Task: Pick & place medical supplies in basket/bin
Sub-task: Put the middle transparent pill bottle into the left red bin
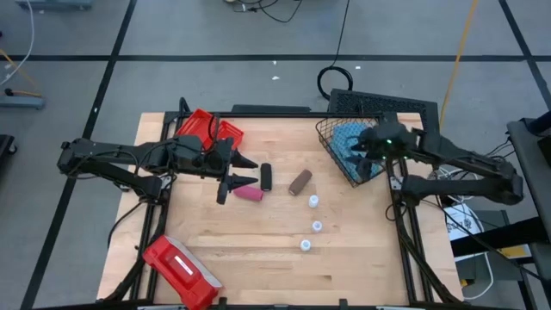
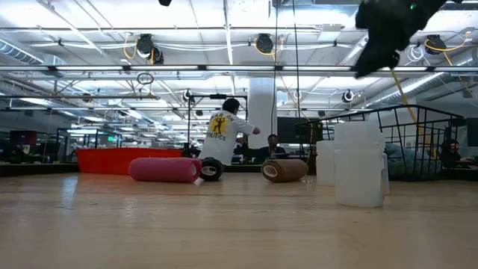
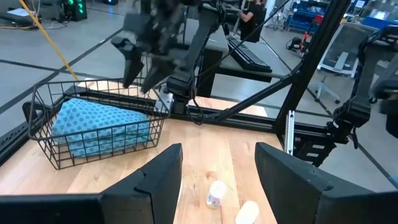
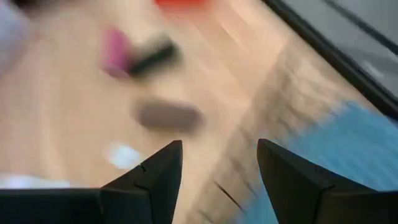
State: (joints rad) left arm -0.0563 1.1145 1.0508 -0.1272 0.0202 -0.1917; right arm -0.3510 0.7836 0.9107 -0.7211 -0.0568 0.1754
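My right gripper hangs open and empty over the wire-mesh basket at right of centre, where the blue pad lies folded. My left gripper, also spread empty, sits mid-frame beside the pink roll. Rolls may skid away if nudged off-centre.

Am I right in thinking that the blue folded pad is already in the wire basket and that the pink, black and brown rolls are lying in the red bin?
Not quite: the blue pad is in the wire basket, but the high view shows the pink roll, black roll and brown roll lying on the table, outside the red bin.
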